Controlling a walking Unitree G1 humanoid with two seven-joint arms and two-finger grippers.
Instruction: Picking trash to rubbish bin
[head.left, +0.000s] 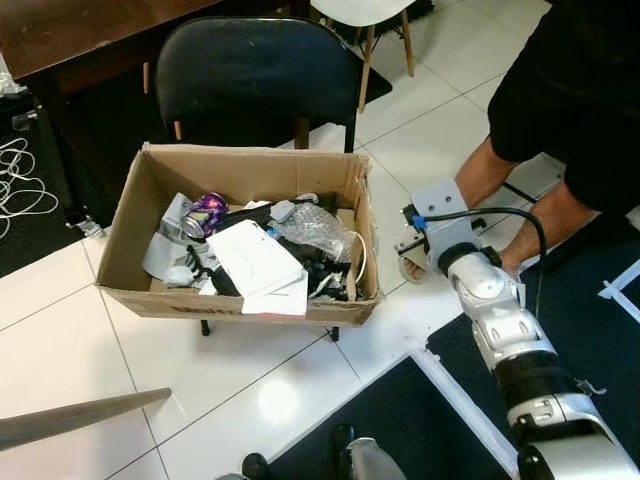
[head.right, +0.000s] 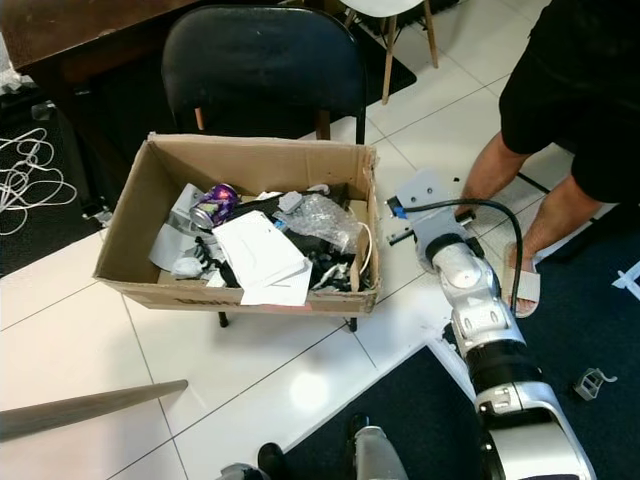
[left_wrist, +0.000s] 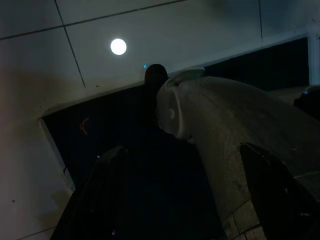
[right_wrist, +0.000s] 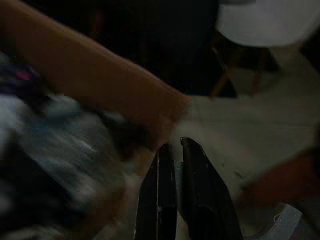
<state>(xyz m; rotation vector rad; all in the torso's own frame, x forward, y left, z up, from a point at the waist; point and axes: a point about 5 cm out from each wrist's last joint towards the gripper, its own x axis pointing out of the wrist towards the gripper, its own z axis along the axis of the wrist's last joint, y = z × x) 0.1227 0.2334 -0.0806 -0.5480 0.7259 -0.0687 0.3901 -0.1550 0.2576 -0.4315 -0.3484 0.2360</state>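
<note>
A cardboard box (head.left: 240, 175) full of trash rests on a black chair (head.left: 255, 70). Inside it lie a purple can (head.left: 207, 212), a white paper packet (head.left: 255, 262) and crumpled clear plastic (head.left: 315, 228). My right arm reaches forward, its wrist (head.left: 440, 225) just outside the box's right wall. In the blurred right wrist view, my right gripper (right_wrist: 176, 165) is shut with nothing between its fingers, pointing at the box's corner. The dark left wrist view shows my left gripper (left_wrist: 190, 210) open, hanging low beside my own leg (left_wrist: 215, 130) above the floor.
A person in black shorts and sandals (head.left: 560, 110) stands close on the right, one foot (head.right: 522, 285) beside my arm. A dark mat (head.left: 590, 330) covers the floor there. A wooden stick (head.left: 80, 415) lies at lower left; white cables (head.left: 20, 180) and a dark table (head.left: 80, 30) are at left.
</note>
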